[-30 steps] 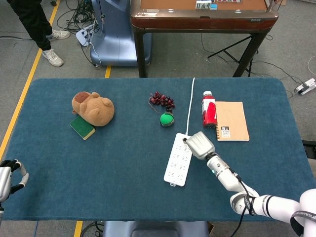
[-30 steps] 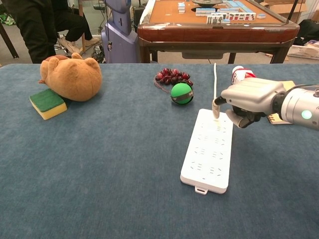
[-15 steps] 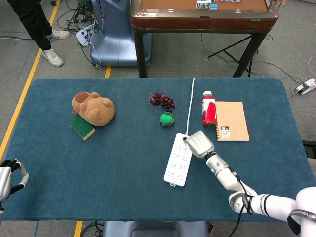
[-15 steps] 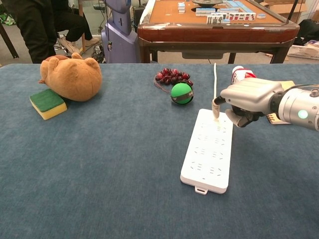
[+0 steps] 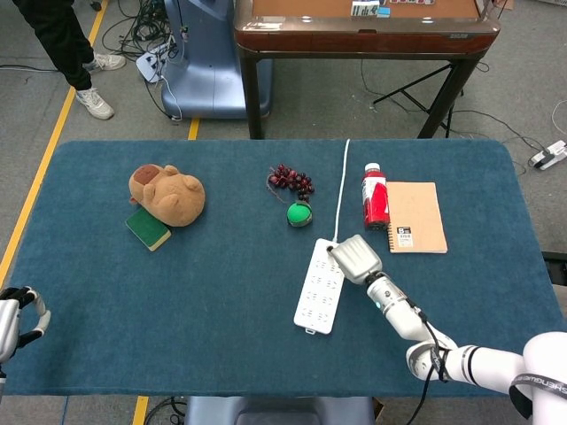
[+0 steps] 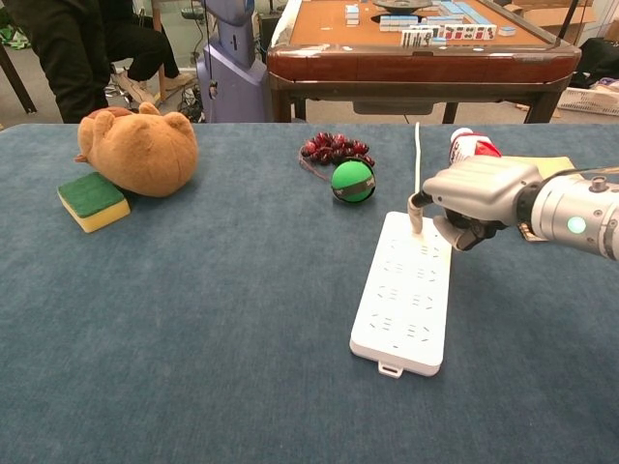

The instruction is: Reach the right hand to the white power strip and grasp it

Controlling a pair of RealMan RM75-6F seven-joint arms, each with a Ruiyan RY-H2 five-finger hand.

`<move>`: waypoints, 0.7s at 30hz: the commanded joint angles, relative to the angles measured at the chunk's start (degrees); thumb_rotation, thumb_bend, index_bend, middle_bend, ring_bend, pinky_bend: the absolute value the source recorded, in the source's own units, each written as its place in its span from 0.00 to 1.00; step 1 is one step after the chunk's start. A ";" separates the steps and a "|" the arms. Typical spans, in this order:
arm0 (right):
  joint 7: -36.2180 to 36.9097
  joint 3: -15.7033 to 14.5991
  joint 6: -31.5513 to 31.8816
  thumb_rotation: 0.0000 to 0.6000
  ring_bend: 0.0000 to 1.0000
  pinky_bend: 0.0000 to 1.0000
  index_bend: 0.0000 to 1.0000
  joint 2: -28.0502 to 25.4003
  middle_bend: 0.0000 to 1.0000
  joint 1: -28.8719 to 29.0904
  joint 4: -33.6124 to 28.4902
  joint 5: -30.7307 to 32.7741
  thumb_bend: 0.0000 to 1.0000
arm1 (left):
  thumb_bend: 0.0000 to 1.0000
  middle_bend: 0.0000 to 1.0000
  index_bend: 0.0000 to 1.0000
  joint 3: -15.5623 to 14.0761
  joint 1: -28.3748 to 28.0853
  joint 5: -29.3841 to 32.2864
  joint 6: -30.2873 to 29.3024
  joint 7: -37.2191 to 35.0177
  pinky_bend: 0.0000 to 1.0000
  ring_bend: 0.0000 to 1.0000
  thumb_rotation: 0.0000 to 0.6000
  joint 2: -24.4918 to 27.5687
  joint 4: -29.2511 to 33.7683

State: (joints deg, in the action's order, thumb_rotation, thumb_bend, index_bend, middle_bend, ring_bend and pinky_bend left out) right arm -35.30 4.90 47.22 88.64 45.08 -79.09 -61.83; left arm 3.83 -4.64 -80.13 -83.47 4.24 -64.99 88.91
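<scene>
Right hand (image 6: 474, 201) a touch further left over power strip (image 6: 406, 290), fingers (image 6: 418, 211) curled, gripping nothing.

Grey floor (image 5: 354, 97) with yellow tape line (image 5: 44, 150); wooden mahjong table (image 5: 363, 35) behind blue tabletop (image 5: 221, 319)

Bare cloth is seen left of and in front of the white power strip (image 6: 407, 292). Behind it, the way is crowded by a green ball (image 6: 353, 181), grapes (image 6: 334, 148) and a red bottle (image 5: 375, 196).
</scene>
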 commanded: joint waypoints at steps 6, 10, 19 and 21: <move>-0.40 -0.62 -0.53 1.00 1.00 1.00 0.35 0.61 1.00 0.43 1.18 1.33 0.70 | 0.40 0.50 0.48 0.02 0.02 0.01 -0.01 0.00 0.59 0.39 1.00 -0.01 -0.01; 0.13 -0.65 -0.17 1.00 1.00 1.00 0.35 0.66 1.00 0.50 1.16 1.10 0.70 | 0.40 0.50 0.48 -0.01 -0.01 0.05 0.13 0.09 0.59 0.39 1.00 -0.06 -0.08; 1.35 -0.04 6.09 1.00 1.00 1.00 0.35 -5.59 1.00 -1.37 -7.30 -2.69 0.70 | 0.40 0.50 0.48 0.02 -0.08 0.18 0.29 0.33 0.59 0.39 1.00 -0.23 -0.26; 1.38 -0.06 7.60 1.00 1.00 1.00 0.35 -7.43 1.00 -2.08 -9.47 -3.36 0.70 | 0.40 0.50 0.48 0.00 -0.12 0.19 0.35 0.52 0.59 0.39 1.00 -0.30 -0.30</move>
State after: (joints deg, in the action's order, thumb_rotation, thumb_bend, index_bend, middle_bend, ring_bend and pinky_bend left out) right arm -34.09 4.74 53.06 83.15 43.91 -86.43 -64.18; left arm 3.84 -4.75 -79.93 -83.12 4.76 -65.28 88.62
